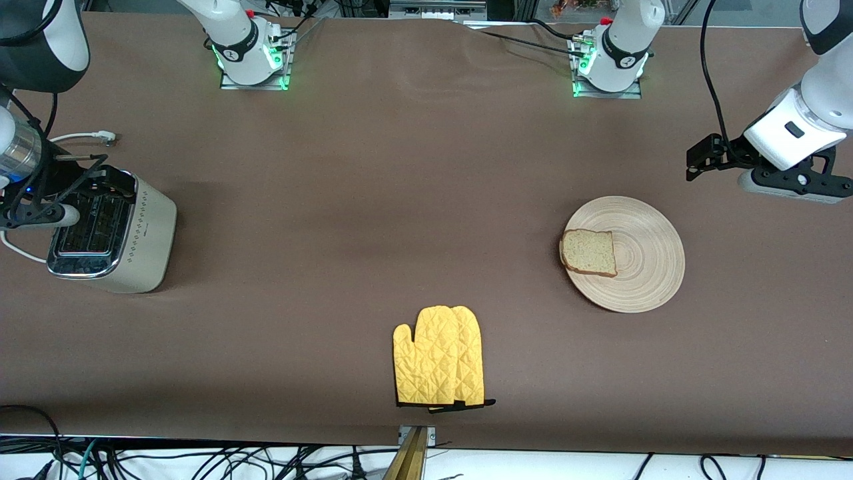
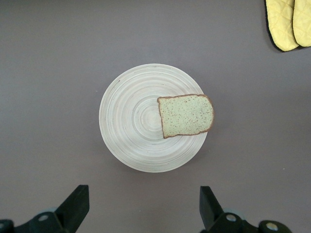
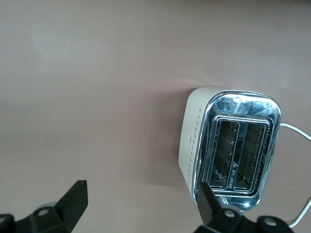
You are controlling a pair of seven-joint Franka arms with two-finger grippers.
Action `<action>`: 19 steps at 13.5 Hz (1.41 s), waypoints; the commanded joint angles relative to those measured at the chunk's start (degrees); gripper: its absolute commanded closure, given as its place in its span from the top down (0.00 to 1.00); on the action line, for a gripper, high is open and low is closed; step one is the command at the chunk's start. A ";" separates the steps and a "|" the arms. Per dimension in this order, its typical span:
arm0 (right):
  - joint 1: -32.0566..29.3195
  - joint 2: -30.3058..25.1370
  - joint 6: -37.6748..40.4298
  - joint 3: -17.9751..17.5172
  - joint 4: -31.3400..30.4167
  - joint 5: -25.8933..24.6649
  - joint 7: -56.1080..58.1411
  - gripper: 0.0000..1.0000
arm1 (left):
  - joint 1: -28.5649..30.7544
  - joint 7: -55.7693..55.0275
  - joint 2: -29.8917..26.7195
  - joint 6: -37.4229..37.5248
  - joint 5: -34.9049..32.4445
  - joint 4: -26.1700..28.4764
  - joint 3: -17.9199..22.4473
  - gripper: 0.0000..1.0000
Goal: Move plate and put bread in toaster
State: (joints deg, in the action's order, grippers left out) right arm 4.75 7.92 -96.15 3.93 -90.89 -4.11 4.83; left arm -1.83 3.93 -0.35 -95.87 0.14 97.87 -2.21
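Resting on plate (image 1: 643, 267): bread (image 1: 589, 252). Left pincer (image 2: 141, 206) spread near plate; right pincer (image 3: 141, 204) spread above toaster (image 1: 113, 237).

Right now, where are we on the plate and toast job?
Done: nothing. The bread lies on the plate at the left arm's end; the toaster slots are empty. In hand: nothing. The left gripper is open above the plate, the right gripper open over the toaster. Left: plate move, bread into toaster.
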 commanded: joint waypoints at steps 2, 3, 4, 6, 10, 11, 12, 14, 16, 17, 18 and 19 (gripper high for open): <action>-0.27 0.34 0.26 -0.23 0.98 0.51 -0.53 1.00 | -0.11 -0.24 0.18 1.04 1.35 -0.93 0.28 1.00; -0.35 0.34 0.26 -0.23 0.98 0.59 -0.44 1.00 | -0.11 -0.24 0.18 1.04 1.35 -0.93 0.19 1.00; -0.36 0.34 0.26 -0.23 0.80 0.59 -0.52 1.00 | -0.11 -0.24 0.18 1.04 1.35 -0.93 0.28 1.00; -0.36 0.34 0.26 -0.23 0.80 0.51 -0.44 1.00 | -0.11 -0.24 0.18 1.04 1.35 -0.93 0.28 1.00; -0.36 0.34 0.26 -0.23 0.98 0.59 -0.52 1.00 | -0.02 -0.24 0.18 1.04 1.35 -0.93 0.28 1.00; -0.36 0.34 0.26 -0.23 0.80 0.59 -0.53 1.00 | -0.02 -0.24 0.18 1.04 1.35 -0.93 0.28 1.00; -0.36 0.34 0.26 -0.23 0.80 0.59 -0.44 1.00 | -0.02 -0.24 0.18 1.04 1.35 -0.93 0.28 1.00; -0.36 0.34 0.26 -0.23 0.80 0.59 -0.44 1.00 | -0.02 -0.24 0.18 1.04 1.35 -0.93 0.28 1.00; -0.36 0.43 0.26 -0.15 0.80 0.59 -0.44 1.00 | -0.02 -0.24 0.18 1.04 1.35 -0.93 0.28 1.00; -0.36 0.43 0.26 -0.15 0.80 0.59 -0.52 1.00 | -0.02 -0.24 0.18 1.12 1.35 -0.93 0.28 1.00; -0.36 0.43 0.26 -0.15 0.80 0.59 -0.44 1.00 | -0.02 -0.15 0.18 1.82 1.35 -0.93 0.28 1.00; -0.36 0.43 0.26 -0.15 0.80 0.59 -0.52 1.00 | -0.02 -0.23 0.09 3.31 1.35 -0.93 0.28 1.00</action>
State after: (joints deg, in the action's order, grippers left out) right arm 4.74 8.00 -96.15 3.93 -90.89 -4.10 4.80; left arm -1.82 3.83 -0.35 -95.08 0.14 97.87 -2.21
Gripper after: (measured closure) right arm 0.000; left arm 0.000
